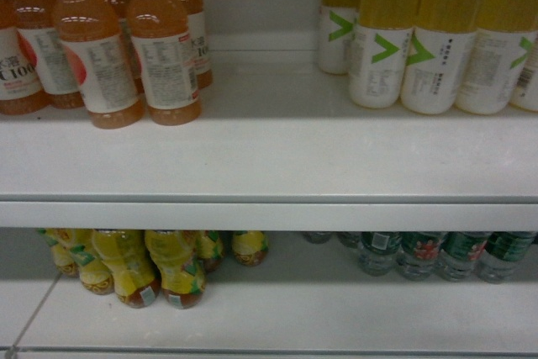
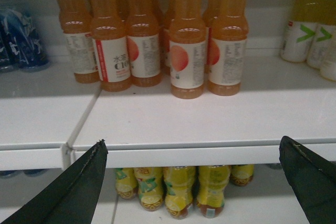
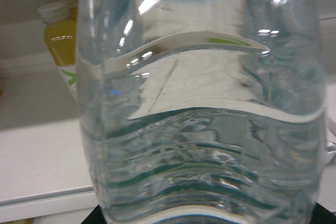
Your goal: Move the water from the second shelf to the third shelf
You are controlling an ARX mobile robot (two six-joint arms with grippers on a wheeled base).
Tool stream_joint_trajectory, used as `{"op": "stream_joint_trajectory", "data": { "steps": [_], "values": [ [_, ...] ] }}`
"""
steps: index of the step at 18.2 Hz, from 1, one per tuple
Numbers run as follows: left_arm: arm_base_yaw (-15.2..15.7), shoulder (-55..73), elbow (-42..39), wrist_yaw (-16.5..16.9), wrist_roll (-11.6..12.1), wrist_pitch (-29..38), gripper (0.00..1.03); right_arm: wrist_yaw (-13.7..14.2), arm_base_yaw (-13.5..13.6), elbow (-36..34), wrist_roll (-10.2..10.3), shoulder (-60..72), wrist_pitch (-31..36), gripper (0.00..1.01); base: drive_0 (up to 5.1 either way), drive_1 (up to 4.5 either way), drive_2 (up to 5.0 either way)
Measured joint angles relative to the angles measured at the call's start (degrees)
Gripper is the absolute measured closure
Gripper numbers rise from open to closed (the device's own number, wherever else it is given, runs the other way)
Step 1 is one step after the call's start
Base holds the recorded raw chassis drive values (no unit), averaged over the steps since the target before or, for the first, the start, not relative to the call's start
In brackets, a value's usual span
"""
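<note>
- Water bottle: clear ribbed plastic, fills nearly the whole right wrist view, very close to the lens; liquid inside, ribs across the lower body, a trace of green low down. Label is not readable here.
- Right hand: fingers not visible in any view; only a dark edge at the bottom corners of the right wrist view below the bottle. Whether it grips the bottle cannot be told.
- Left hand: two dark fingertips at the lower corners of the left wrist view, spread wide apart, nothing between them; it sits in front of the upper shelf's front edge.
- Upper shelf: white; carries orange drink bottles at left and yellow drink bottles with white labels and green marks at right; bare white board between the two groups.
- Lower shelf: carries small yellow-labelled bottles at left and green-labelled water bottles at right rear, tops hidden by the shelf above.
- Blue-wrapped bottles: far left of the left wrist view, on the neighbouring shelf section.
</note>
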Motion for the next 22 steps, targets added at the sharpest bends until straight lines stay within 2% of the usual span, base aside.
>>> {"op": "stream_joint_trajectory", "data": {
  "steps": [22],
  "values": [
    [0.0, 0.0, 0.0, 0.0, 0.0, 0.0, 0.05, 0.0, 0.0, 0.0, 0.0, -0.2, 0.0, 0.58, -4.7, 2.26, 2.3]
  ]
}}
